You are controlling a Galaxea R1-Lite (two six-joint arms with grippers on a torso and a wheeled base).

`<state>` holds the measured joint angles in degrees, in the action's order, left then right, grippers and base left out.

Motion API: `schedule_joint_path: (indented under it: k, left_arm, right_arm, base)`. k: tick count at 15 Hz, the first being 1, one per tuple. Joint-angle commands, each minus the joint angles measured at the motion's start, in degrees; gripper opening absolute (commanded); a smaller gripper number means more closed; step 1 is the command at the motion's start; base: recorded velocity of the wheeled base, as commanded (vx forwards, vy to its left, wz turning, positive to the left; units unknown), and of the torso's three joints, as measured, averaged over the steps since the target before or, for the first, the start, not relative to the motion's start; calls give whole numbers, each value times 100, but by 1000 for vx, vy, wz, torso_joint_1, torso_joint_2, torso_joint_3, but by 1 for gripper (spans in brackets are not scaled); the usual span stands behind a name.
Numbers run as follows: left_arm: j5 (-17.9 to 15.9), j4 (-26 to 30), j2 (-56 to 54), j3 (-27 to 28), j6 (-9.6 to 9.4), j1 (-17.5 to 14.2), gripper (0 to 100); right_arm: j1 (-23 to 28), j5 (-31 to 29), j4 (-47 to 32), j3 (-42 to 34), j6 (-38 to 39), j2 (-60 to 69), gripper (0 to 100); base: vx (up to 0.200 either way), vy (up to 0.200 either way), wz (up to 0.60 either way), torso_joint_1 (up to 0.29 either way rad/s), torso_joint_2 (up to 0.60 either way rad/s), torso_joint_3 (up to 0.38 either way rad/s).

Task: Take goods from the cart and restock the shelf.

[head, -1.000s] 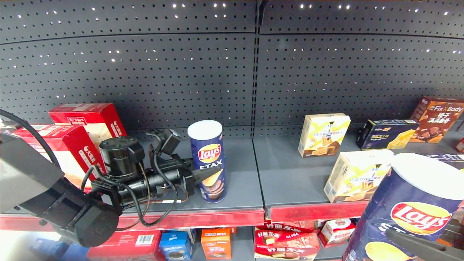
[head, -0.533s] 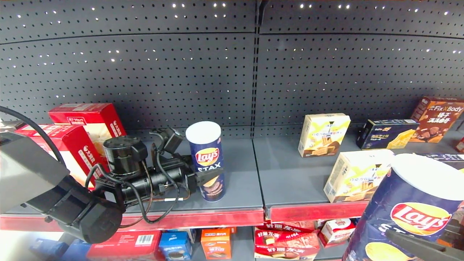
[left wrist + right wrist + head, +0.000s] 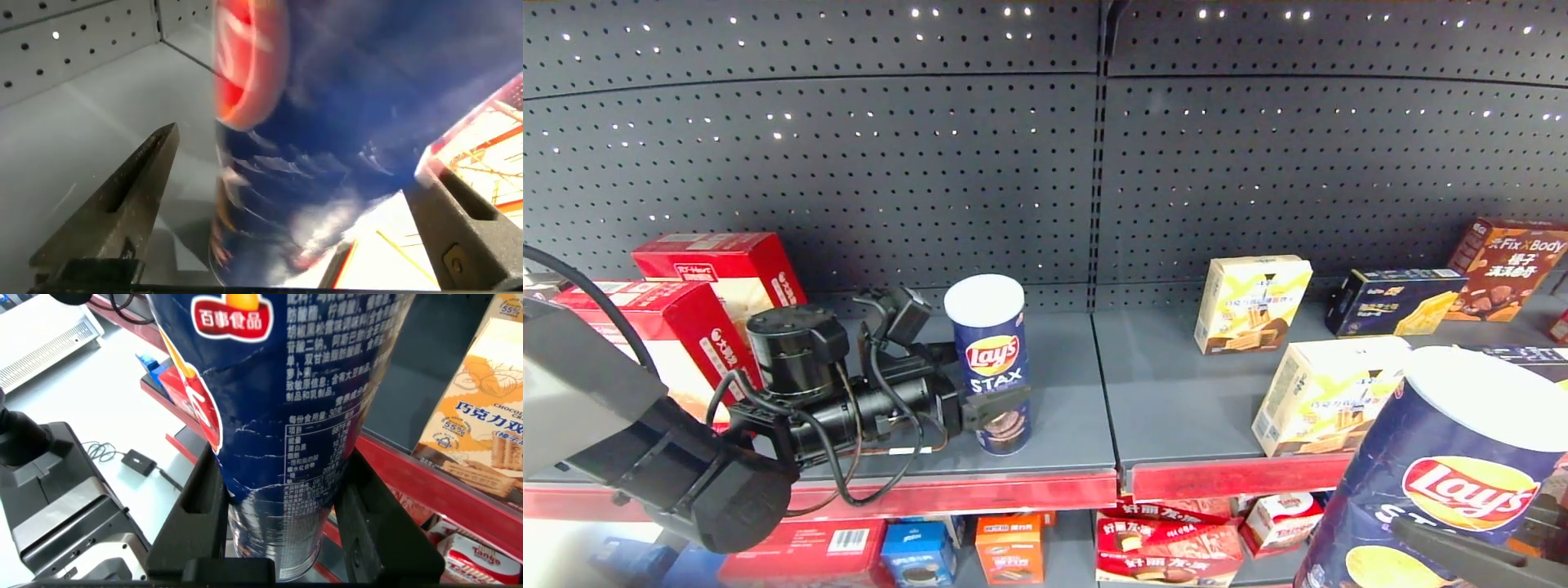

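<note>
A blue chip can (image 3: 990,359) with a white lid stands upright on the grey shelf (image 3: 1176,392), near its front edge. My left gripper (image 3: 988,384) is open around the can's lower half. In the left wrist view a gap shows between one finger (image 3: 122,204) and the can (image 3: 327,122). At the lower right, my right gripper (image 3: 1503,539) is shut on a second blue chip can (image 3: 1445,474), held upright in front of the shelf edge. The right wrist view shows that can (image 3: 286,416) clamped between both fingers of the gripper (image 3: 286,506).
Two red boxes (image 3: 719,269) stand behind my left arm. Right of the divider stand two yellow boxes (image 3: 1250,302), a dark blue box (image 3: 1396,302) and a brown box (image 3: 1507,265). Bare shelf lies between the can and the yellow boxes. The lower shelf holds several small boxes (image 3: 1009,547).
The can on the shelf is still upright in about the same place. My left gripper's near finger has dropped lower across the can's front. The right arm and its can have not moved.
</note>
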<state>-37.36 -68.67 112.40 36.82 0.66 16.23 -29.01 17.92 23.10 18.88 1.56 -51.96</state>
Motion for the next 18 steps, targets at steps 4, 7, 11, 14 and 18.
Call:
schedule_joint_path:
  k: [4, 7, 11, 14, 18]
  left_arm:
    - [-25, 11, -491, -474, -321, -269, 100]
    - [-17, 3, -974, -764, -321, -462, 100]
    - [1, 20, -1721, -1309, -268, -489, 100]
    - [19, 20, -2749, -2091, -136, -840, 100]
    - [1416, 310, -3857, -2671, -57, -972, 100]
  right_arm:
    - [10, 1, 1, -16, 2, 10, 0]
    - [10, 1, -25, -16, 2, 10, 0]
    - [10, 1, -25, -43, 2, 1, 0]
    - [10, 1, -25, -43, 2, 10, 0]
    - [10, 10, -25, -104, 2, 10, 0]
  base:
    - [0, 0, 0, 0, 0, 0]
    - [0, 0, 0, 0, 0, 0]
    - [0, 0, 0, 0, 0, 0]
    - [0, 0, 0, 0, 0, 0]
    - [0, 0, 0, 0, 0, 0]
